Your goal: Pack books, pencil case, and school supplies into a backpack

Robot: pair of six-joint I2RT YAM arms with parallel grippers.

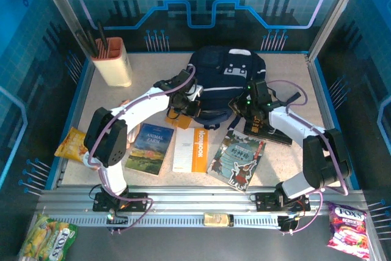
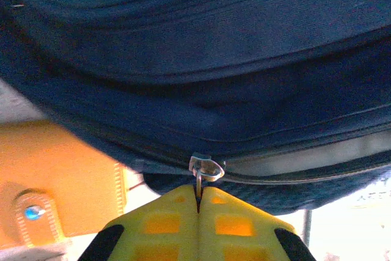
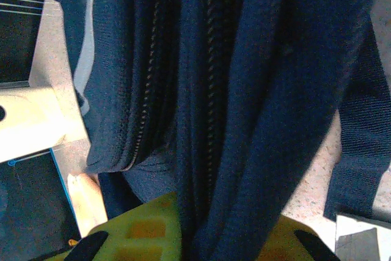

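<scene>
Large navy-blue fabric backpack point(image 1: 226, 80) lies at the far middle of the table point(image 1: 146, 65), its near edge towards your arm bases. Both pincers are on that edge: left pincer point(image 1: 183, 101) at its left part, right pincer point(image 1: 247, 107) at its right part.

Left wrist view: your left pincer point(image 2: 198, 198) has its yellow pads pressed together on the small metal zipper pull point(image 2: 206, 168). The pull sits straight ahead of the tips and touches them. It rides a zipper track that runs from left to right across the view. Mind this relation: the track's long axis lies across your grip, not along it. I judge the next move to be a sideways draw along the track, not a tug back towards the base.

Right wrist view: your right pincer point(image 3: 195, 239) stands narrow, with a thick fold of the backpack's cloth pinched between its pads. Zipper teeth run lengthwise away from it. It looks placed to anchor the bag while the left one draws.

The three thin books lie flat on the table in a row, just this side of the backpack: blue-green "Animal Farm" paperback point(image 1: 149, 148), white-and-orange notebook point(image 1: 190, 150), teal-red cartoon-cover book point(image 1: 238, 160). The first two sit nearer your left arm, the third nearer your right. None is packed yet.
</scene>
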